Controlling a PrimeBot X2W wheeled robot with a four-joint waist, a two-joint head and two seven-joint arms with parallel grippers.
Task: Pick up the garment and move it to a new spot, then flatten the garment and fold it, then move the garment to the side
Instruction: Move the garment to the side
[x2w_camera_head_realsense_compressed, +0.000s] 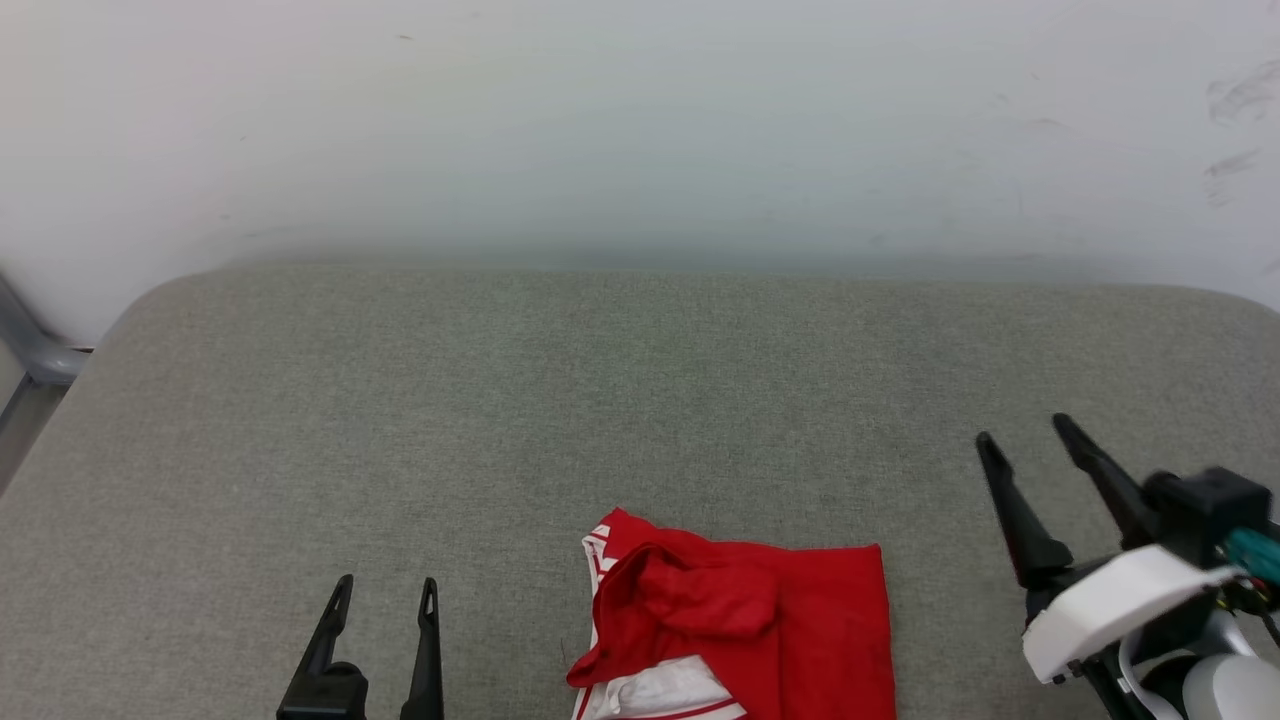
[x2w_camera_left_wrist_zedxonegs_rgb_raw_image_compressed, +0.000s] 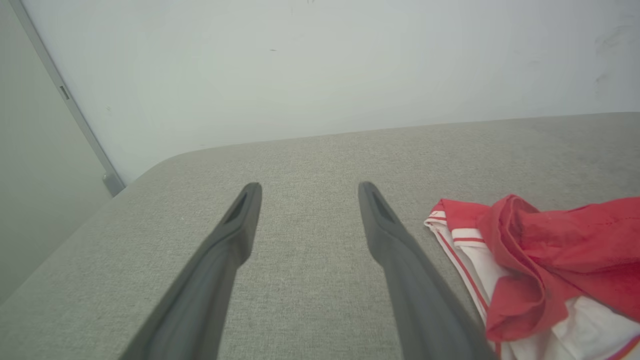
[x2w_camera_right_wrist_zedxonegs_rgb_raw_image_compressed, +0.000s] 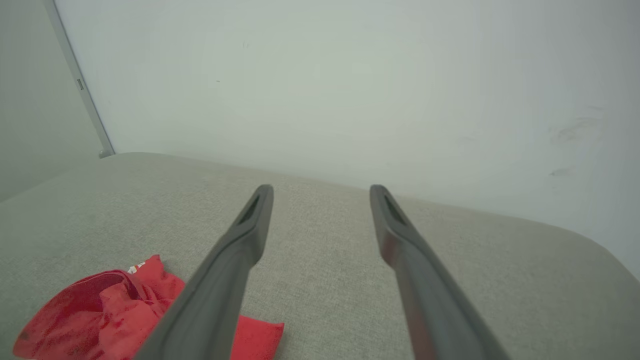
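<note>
The garment (x2w_camera_head_realsense_compressed: 740, 625), a red jersey with white and striped trim, lies bunched and partly folded on the grey cushioned surface (x2w_camera_head_realsense_compressed: 600, 400) near the front edge, running off the bottom of the head view. My left gripper (x2w_camera_head_realsense_compressed: 385, 595) stands open to its left, apart from it, nothing between its fingers. In the left wrist view the garment (x2w_camera_left_wrist_zedxonegs_rgb_raw_image_compressed: 545, 265) lies right of the open left gripper (x2w_camera_left_wrist_zedxonegs_rgb_raw_image_compressed: 310, 187). My right gripper (x2w_camera_head_realsense_compressed: 1025, 432) hangs open to the garment's right, empty. The right wrist view has the garment (x2w_camera_right_wrist_zedxonegs_rgb_raw_image_compressed: 110, 315) at lower left, partly behind one finger of the right gripper (x2w_camera_right_wrist_zedxonegs_rgb_raw_image_compressed: 320, 190).
A pale wall (x2w_camera_head_realsense_compressed: 640, 130) rises right behind the grey surface. A grey metal post (x2w_camera_head_realsense_compressed: 30, 350) stands at the far left corner. The surface's rounded back corners and left edge are in view, with bare fabric across its middle and back.
</note>
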